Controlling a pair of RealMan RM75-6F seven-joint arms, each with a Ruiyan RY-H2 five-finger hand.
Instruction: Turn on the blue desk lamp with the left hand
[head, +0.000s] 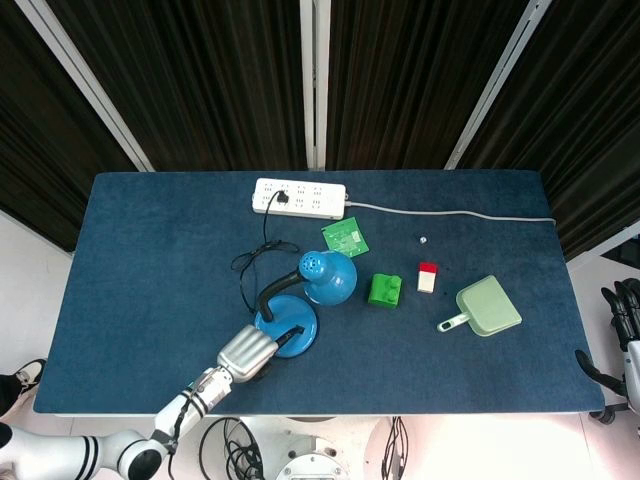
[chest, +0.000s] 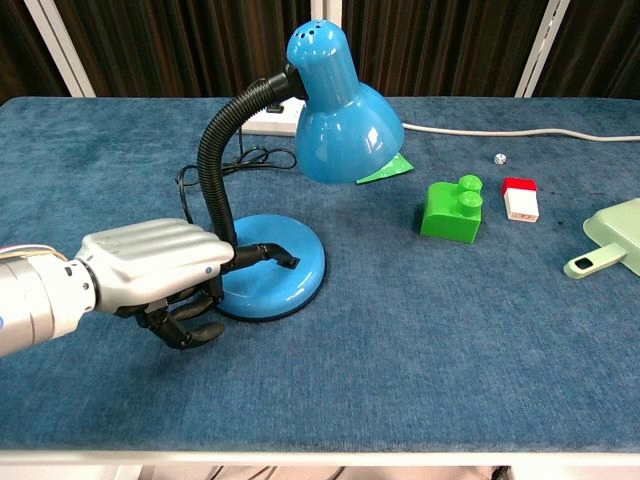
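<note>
While my left hand (chest: 155, 272) reaches one extended finger onto the blue desk lamp (chest: 290, 170) base, its other fingers curl under, holding nothing.
From the head view I see the lamp mid-table, bare blue cloth to its left; only there does my right hand (head: 622, 318) show, off the table's right edge, fingers apart.

A blue-clothed table (head: 150, 260) stands before black curtains (head: 220, 80) with pale upright posts (head: 313, 80); white floor lies beside it.
</note>
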